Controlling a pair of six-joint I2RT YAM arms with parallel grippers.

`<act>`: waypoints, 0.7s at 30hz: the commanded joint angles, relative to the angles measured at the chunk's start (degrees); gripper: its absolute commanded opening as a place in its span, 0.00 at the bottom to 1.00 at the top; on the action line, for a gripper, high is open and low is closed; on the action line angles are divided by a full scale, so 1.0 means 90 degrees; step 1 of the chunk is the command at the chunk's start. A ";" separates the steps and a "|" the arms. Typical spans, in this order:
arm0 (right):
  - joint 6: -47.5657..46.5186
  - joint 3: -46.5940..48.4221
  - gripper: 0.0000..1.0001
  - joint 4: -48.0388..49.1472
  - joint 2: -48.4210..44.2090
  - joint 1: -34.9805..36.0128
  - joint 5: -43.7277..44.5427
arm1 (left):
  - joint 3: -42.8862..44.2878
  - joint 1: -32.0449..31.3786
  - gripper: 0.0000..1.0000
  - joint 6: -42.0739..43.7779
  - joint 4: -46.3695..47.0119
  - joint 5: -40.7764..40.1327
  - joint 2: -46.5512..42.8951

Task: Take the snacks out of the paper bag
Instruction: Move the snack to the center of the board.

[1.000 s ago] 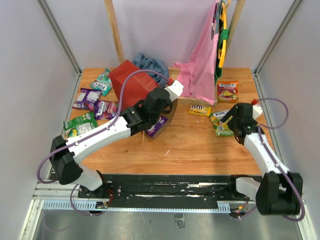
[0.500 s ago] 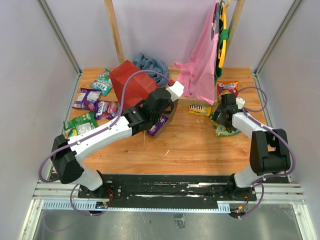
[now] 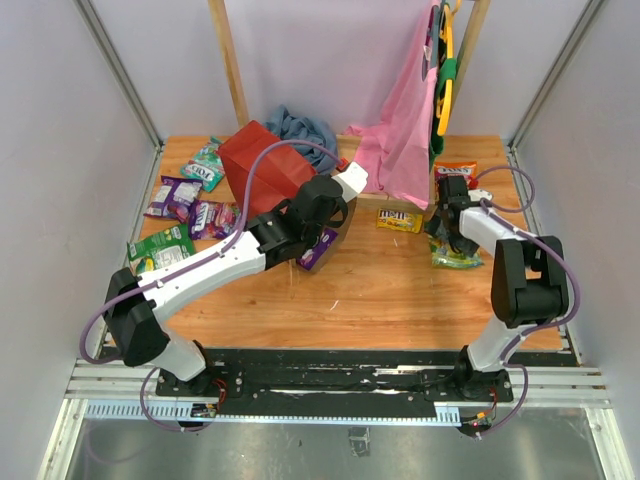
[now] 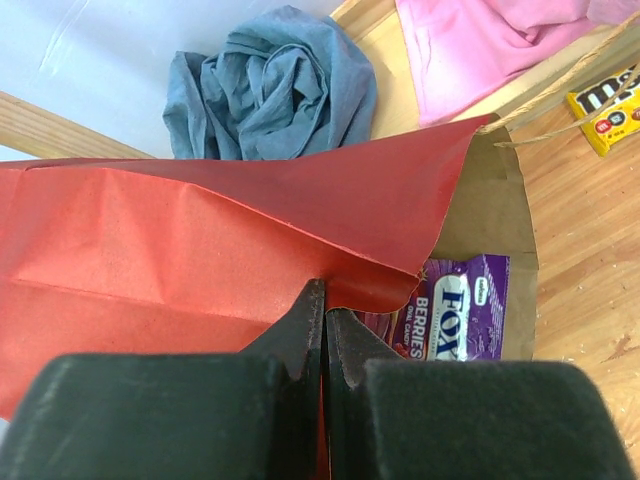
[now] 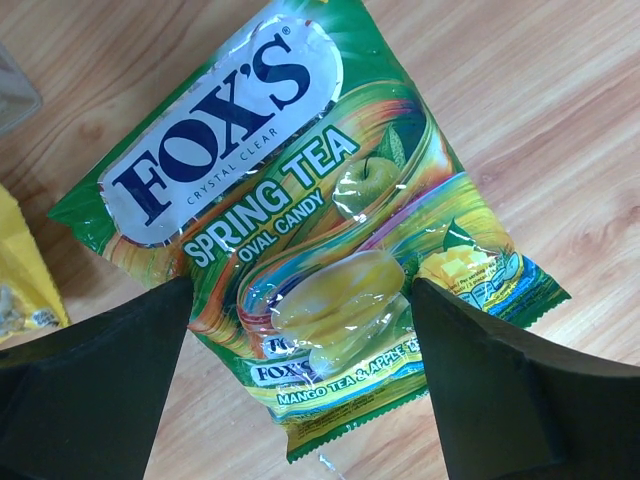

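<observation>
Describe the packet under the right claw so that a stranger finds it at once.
On the table's right half, look below the hanging pink garment. Three packets lie there; the open right claw hovers over the nearest, the green packet. It alone reads Fox's Spring Tea; beside it lie a yellow packet and an orange packet.

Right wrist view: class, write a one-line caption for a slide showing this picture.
Open right gripper poised over a green Fox's Spring Tea candy packet lying flat on the wooden table.
</observation>
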 commanded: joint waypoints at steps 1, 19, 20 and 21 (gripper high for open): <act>0.0254 0.0125 0.91 -0.0546 0.0235 -0.0223 0.0630 | 0.0100 0.0144 0.04 0.0025 0.0006 -0.0149 0.0024; -0.0003 0.1076 0.89 0.0131 0.1241 -0.0738 -0.0764 | 0.0044 0.0184 0.04 0.0045 0.0045 -0.0174 0.0001; -0.0076 0.1170 0.89 0.0177 0.1319 -0.0737 -0.0816 | 0.0056 0.0191 0.04 0.0049 0.0046 -0.0169 0.0026; -0.0164 0.1252 0.89 0.0252 0.1396 -0.0742 -0.0886 | 0.0067 0.0197 0.04 0.0054 0.0038 -0.0168 0.0049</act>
